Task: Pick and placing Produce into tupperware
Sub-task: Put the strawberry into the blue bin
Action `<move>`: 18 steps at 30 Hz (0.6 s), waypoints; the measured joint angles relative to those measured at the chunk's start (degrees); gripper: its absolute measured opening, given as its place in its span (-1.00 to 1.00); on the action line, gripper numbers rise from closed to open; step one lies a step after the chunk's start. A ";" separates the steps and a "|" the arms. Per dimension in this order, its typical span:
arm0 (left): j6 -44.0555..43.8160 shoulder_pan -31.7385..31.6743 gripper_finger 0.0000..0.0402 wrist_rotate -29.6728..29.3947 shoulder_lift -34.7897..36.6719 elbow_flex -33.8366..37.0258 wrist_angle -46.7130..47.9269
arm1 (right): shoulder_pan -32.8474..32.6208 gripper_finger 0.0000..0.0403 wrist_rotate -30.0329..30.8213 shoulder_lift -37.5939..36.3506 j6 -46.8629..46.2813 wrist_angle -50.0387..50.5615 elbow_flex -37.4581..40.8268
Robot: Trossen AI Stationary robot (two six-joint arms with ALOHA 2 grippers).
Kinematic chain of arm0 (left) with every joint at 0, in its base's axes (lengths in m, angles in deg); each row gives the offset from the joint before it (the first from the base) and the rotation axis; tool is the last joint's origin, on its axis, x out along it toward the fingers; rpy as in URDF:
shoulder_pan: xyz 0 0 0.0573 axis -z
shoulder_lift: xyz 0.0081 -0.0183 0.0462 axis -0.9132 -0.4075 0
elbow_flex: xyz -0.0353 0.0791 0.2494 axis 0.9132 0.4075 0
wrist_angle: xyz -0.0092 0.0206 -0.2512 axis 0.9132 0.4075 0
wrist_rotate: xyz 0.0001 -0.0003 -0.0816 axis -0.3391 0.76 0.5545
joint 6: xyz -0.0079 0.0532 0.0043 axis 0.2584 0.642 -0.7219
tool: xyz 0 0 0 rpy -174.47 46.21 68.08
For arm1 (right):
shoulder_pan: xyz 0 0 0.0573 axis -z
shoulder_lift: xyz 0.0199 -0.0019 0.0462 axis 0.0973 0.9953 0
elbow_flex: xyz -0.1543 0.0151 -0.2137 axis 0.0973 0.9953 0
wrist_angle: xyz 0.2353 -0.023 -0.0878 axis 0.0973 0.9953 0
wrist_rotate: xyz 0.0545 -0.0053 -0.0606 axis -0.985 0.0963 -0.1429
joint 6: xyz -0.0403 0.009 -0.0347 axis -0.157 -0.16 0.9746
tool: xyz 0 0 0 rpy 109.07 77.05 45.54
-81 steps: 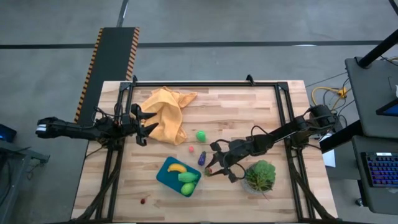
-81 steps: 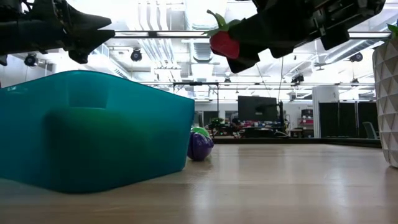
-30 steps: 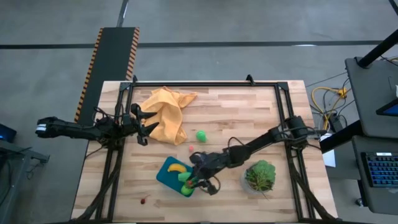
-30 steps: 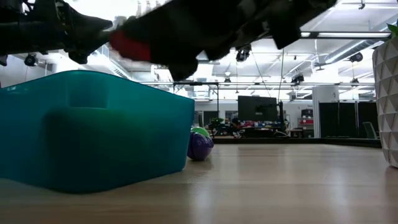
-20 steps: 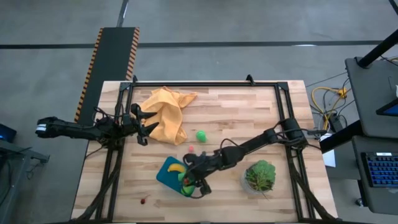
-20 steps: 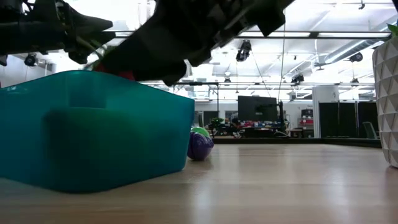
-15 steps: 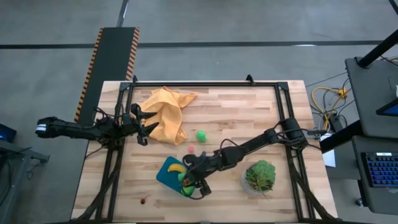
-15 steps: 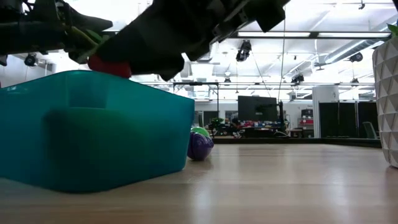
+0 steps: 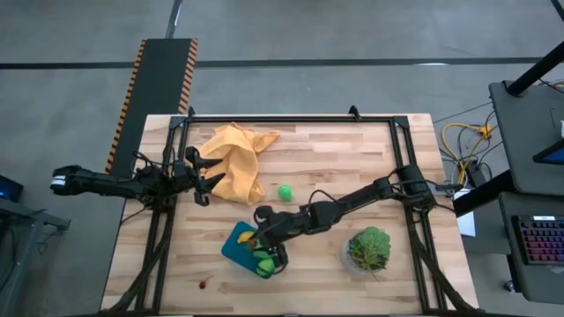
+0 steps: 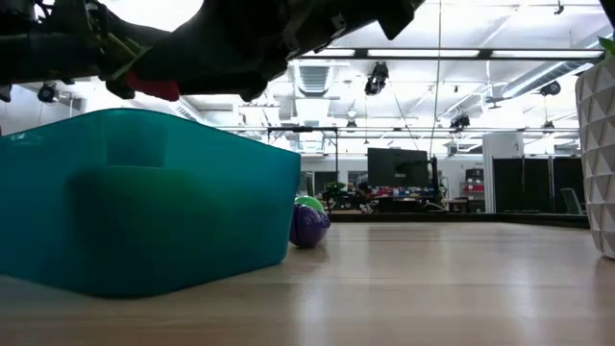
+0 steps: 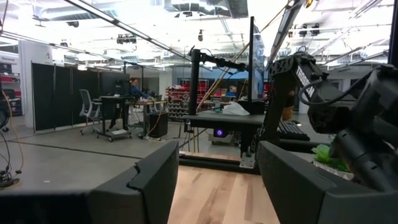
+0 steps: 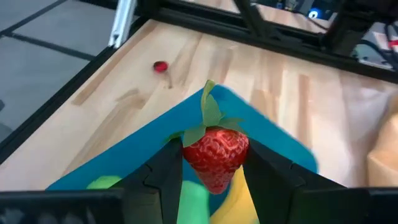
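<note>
Wooden table [image 9: 335,158] first, widest thing in view; orange cloth [image 9: 236,163] crumpled toward 10 o'clock, leafy plant [image 9: 368,248] at 4 o'clock, teal tub [image 9: 234,249] just past 6 o'clock

Right arm stretched from 3 o'clock across to the tub; right gripper [image 12: 212,163] clenched on a red strawberry [image 12: 214,149], leaf cap up, hanging over the tub's middle, clear of the rim in the low view [image 10: 154,88]

Left gripper [image 9: 201,179] parked at 9 o'clock by the cloth, jaws wide, nothing between them

Doing this step well, as a judgement: lower until the berry sits below the tub wall before letting go, since a drop from this height could bounce off the rounded fruit underneath; aim for the bare teal patch rather than the banana's curve; part the fingers gently, then lift straight up to avoid nudging the tub

Inside the tub: yellow banana [image 12: 239,194] directly under the berry, green ovals [image 12: 106,182] beside it toward the near corner; much of the rest of the floor bare teal

Loose on the wood: green piece [image 9: 285,191] near centre, small pink piece [image 9: 270,210] between it and the tub, purple eggplant [image 10: 309,225] just beside the tub's wall in the low view, tiny red piece [image 9: 204,283] at 7 o'clock, well apart from everything
</note>
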 joint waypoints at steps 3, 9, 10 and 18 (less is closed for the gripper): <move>0.00 0.00 0.02 0.01 0.09 0.00 0.03 | 0.58 -0.29 0.20 0.24 -0.61 -0.53 -0.77; 0.02 0.00 0.02 0.01 0.15 -0.01 0.00 | 0.75 -0.29 0.20 2.77 0.17 -1.18 -2.62; 0.02 0.00 0.02 0.03 0.11 0.00 -0.04 | 0.79 -0.29 0.19 3.44 0.14 -1.35 -3.09; 0.03 0.00 0.02 0.03 0.08 0.00 0.03 | 1.91 -0.29 0.25 4.69 0.11 -1.52 -3.81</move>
